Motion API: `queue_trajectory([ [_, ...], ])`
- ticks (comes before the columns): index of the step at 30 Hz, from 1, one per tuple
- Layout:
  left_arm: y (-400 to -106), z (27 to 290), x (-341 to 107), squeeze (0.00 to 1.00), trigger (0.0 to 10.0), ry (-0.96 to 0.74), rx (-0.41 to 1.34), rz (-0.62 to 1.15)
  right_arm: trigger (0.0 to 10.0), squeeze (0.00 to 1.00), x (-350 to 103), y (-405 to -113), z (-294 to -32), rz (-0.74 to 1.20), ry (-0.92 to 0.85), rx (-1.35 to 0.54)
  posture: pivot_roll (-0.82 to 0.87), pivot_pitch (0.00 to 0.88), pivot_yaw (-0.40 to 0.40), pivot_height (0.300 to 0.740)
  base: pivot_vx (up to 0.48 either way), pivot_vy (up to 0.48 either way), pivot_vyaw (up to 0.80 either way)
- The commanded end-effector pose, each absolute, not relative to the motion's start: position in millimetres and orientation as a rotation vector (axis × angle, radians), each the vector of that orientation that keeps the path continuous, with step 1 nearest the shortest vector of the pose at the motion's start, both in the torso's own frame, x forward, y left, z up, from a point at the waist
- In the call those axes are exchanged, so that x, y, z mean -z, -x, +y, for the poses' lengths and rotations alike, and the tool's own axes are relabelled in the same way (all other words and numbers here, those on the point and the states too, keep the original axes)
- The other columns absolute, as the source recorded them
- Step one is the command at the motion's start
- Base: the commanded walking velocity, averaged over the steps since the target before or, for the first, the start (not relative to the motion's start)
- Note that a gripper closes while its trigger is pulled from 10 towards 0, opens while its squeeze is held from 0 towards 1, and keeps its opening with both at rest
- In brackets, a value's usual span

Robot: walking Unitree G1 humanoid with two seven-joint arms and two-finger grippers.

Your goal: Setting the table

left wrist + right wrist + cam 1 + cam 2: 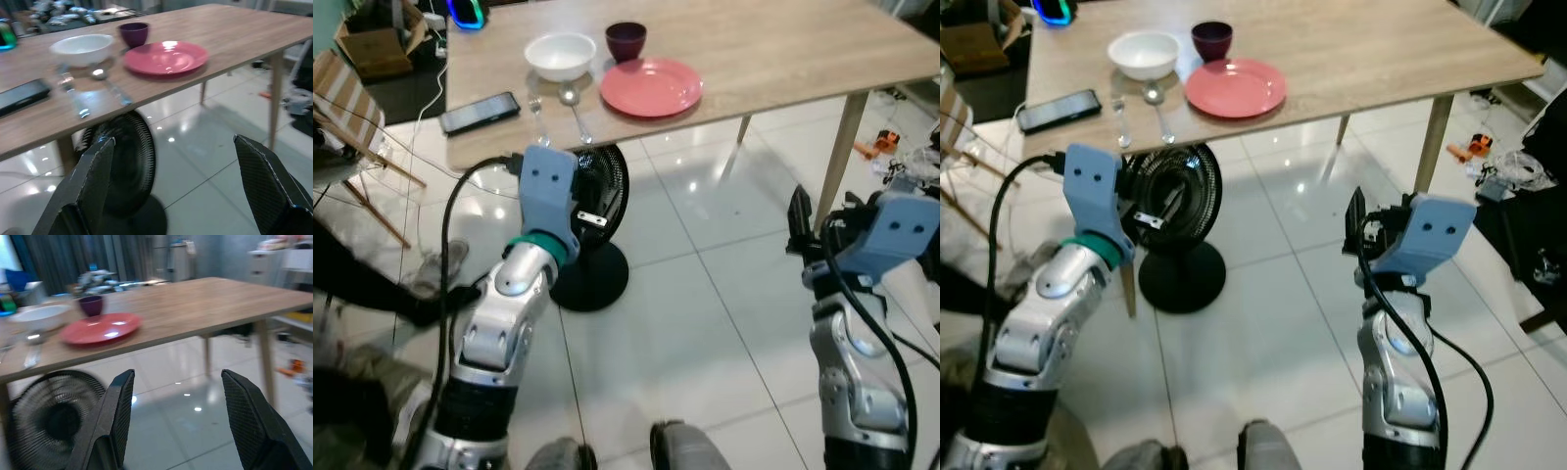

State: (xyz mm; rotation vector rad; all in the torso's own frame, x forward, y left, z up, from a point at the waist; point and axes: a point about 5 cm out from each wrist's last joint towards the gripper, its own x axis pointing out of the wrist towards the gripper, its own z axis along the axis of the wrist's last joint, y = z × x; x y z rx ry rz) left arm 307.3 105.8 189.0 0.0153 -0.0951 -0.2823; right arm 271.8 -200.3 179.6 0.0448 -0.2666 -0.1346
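Table [783, 49] carries pink plate [651, 86] near its front edge, white bowl [560, 55] and purple cup [626, 40] just behind, spoon [574, 106] and fork [537, 110] beside. Left pincer [171, 186] and right pincer [183, 421] both spread wide, empty, below table height.

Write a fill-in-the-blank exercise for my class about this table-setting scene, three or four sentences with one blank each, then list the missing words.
1. The white bowl and the purple cup stand on the wooden ____.
2. The plate beside the cup is ____ in colour.
3. Between the fork and the plate lies a ____.
4. On the floor under the table's edge stands a black ____.

Missing words: table; pink; spoon; fan
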Motion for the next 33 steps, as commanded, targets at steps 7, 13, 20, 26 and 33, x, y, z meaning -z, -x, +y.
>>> queue_trajectory([
  [7,-308.4,101.1,-187.2,0.0,10.0,0.015,0.296,-0.062,10.0,0.0,-177.3,-271.5,-200.1,-0.257,-0.053,0.135,-0.13,0.004,0.116,0.74,0.0,0.0,0.0],
  [13,-310.9,100.3,-189.6,0.0,10.0,0.037,0.287,-0.057,10.0,0.0,-176.8,-271.1,-200.1,-0.254,-0.075,0.133,-0.13,0.005,0.116,0.74,0.0,0.0,-0.8],
  [20,-311.2,100.2,-189.3,0.0,10.0,0.033,0.284,-0.054,10.0,0.0,-176.6,-271.1,-200.4,-0.252,-0.073,0.134,-0.13,0.005,0.116,0.74,0.0,0.0,-0.8],
  [26,-311.4,100.9,-186.5,0.0,10.0,-0.007,0.286,-0.048,10.0,0.0,-174.7,-270.5,-202.4,-0.243,-0.067,0.148,-0.13,0.006,0.117,0.74,0.0,0.0,-0.8],
  [33,-312.3,107.5,-166.2,0.0,10.0,-0.123,0.323,0.04,10.0,0.0,-168.5,-268.8,-202.8,-0.222,-0.062,0.151,-0.13,0.008,0.118,0.74,0.0,0.0,-0.8],
])
